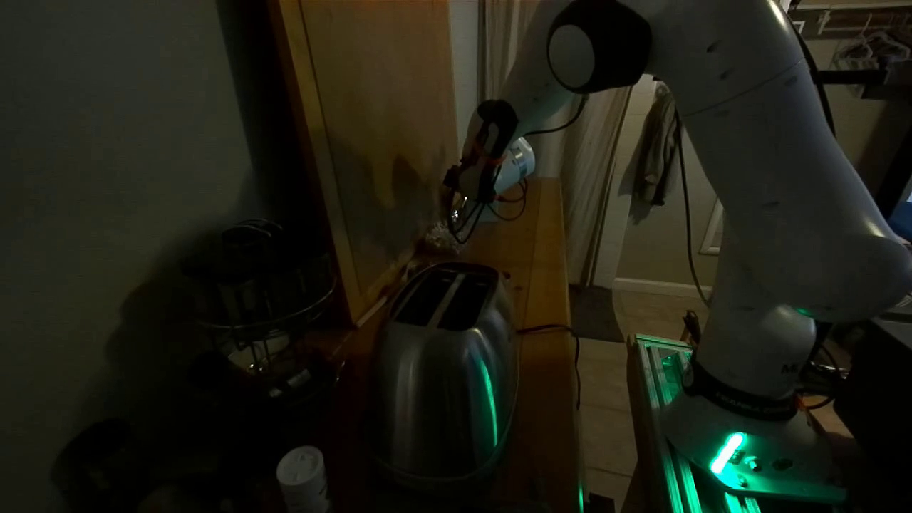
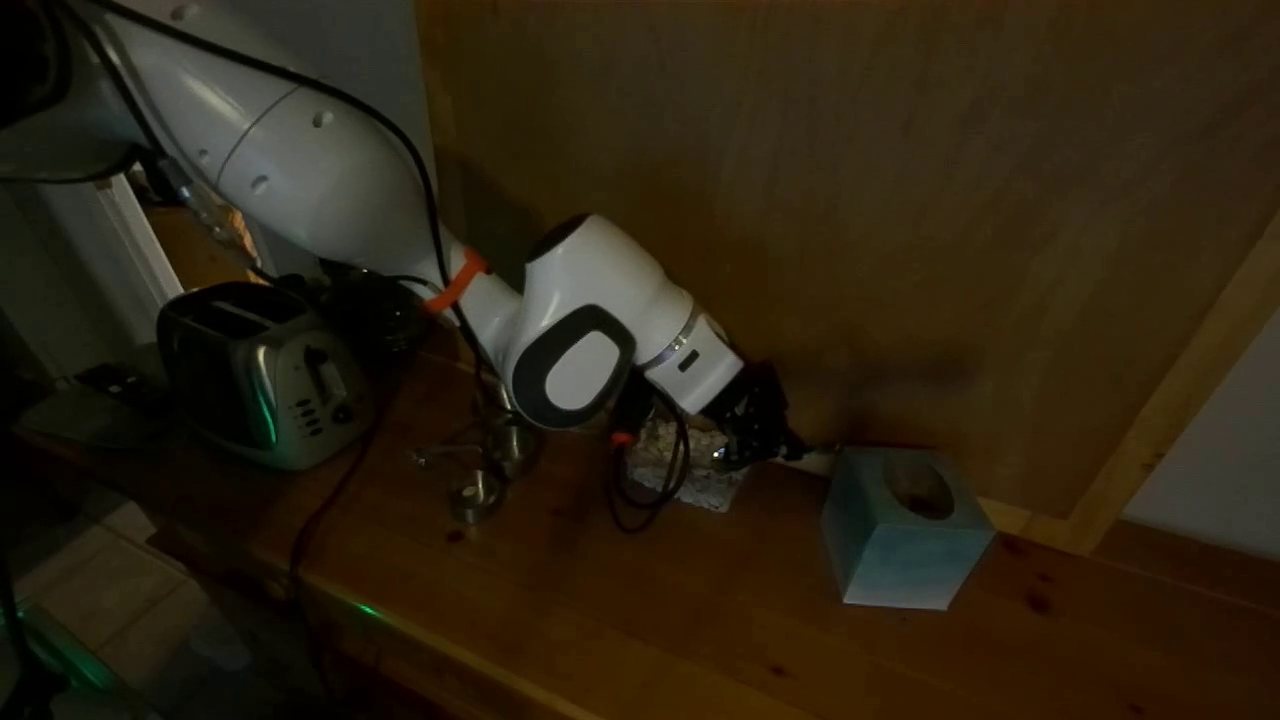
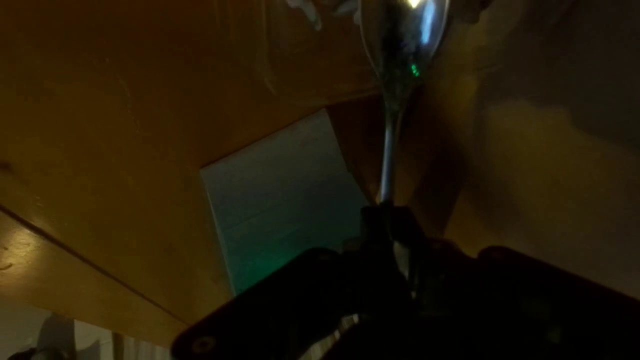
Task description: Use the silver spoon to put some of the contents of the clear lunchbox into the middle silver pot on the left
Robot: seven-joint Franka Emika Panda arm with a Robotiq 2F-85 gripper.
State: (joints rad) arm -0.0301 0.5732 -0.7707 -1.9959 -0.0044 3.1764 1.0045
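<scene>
The spoon was in the claw, whose dark fingertips were pinched on the spoon's handle. In the wrist view the handle ran straight from them to the bowl, cut off at the top, with a bright glint and a green speck on the metal. The lunchbox sat on the tabletop close to an upright wooden panel. In the wrist view its clear wall and pale contents showed beside the bowl; whether the spoon touched any of it could not be told. In an exterior view, small silver pots stood between the lunchbox and the toaster; the dimness hid how many there were and which was the middle one. On the lunchbox's other side stood a tissue box, pale blue, with an oval opening on top, and the claw showed near it, tilted downward. The toaster, silver and two-slotted, appeared in both exterior views; a white tub stood near it in an exterior view. The arm bent over the tabletop, with a green light glowing on its base. Beyond the tabletop hung a curtain, and a garment hung on the wall.
</scene>
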